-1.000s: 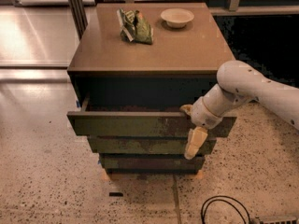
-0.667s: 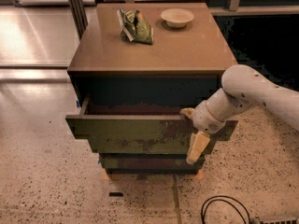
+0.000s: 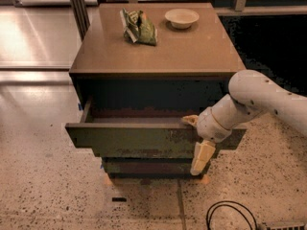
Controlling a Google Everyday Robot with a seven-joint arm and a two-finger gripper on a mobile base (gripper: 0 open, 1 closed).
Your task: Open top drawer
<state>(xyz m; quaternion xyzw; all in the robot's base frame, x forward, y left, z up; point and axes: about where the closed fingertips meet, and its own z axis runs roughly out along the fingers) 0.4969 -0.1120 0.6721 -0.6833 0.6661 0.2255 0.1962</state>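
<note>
The top drawer (image 3: 139,139) is the widest olive-green front panel, with a dark brown scuffed patch right of centre. It stands pulled out from the cabinet (image 3: 158,47), showing a shallow brown-grey tray (image 3: 134,120). My gripper (image 3: 195,139) straddles the right part of the panel's top edge. One cream finger (image 3: 190,120) reaches over the rim into the tray, and the other (image 3: 202,157) lies against the panel's face. It is open around the panel. My white arm (image 3: 264,97) comes in from the right.
A narrower olive panel (image 3: 144,153) and a darker, narrowest one (image 3: 148,167) sit below. On the cabinet top lie a green snack bag (image 3: 139,27) and a pale bowl (image 3: 182,17). A black cable (image 3: 230,217) loops on the speckled floor at lower right.
The top drawer has slid further out toward the camera with my gripper on its front. The arm has drawn back with it.
</note>
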